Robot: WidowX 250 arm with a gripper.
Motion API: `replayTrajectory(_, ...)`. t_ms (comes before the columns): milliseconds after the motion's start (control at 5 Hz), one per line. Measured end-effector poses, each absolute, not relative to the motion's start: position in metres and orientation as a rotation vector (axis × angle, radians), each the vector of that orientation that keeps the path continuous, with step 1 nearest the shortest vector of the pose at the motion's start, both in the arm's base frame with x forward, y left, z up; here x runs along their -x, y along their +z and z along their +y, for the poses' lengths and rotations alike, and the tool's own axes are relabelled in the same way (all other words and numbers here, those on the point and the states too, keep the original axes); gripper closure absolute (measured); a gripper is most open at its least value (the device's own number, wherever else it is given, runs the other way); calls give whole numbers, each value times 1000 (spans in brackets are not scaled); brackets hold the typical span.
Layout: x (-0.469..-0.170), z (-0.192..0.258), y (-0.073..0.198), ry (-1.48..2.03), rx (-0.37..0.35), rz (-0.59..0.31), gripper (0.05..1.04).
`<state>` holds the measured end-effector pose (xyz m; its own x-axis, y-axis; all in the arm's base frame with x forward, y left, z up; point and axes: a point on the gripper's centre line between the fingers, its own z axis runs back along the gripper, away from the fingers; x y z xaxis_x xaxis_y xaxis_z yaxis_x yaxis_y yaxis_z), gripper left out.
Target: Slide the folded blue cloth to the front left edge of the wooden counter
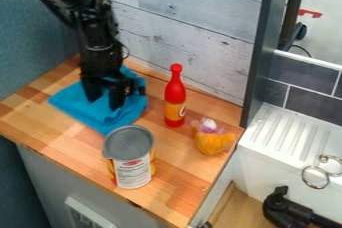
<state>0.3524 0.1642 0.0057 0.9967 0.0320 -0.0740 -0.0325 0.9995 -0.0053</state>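
Plainly, the cloth (72, 101) is folded, rumpled, on the counter (175, 177), and the gripper (104, 103) is down on it, fingers parted. Nearby, a can (131, 164) and a red bottle (175, 93) are seen.

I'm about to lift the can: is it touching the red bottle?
Apart: the camera view shows wooden counter between the can and the red bottle.
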Motion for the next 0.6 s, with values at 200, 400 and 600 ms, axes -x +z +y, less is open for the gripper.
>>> replayTrajectory(200,-314,178,4,161,-15,122,83)
replayTrajectory(400,-294,185,2,228,-25,146,83)
replayTrajectory(600,-284,194,2,266,-20,151,83)
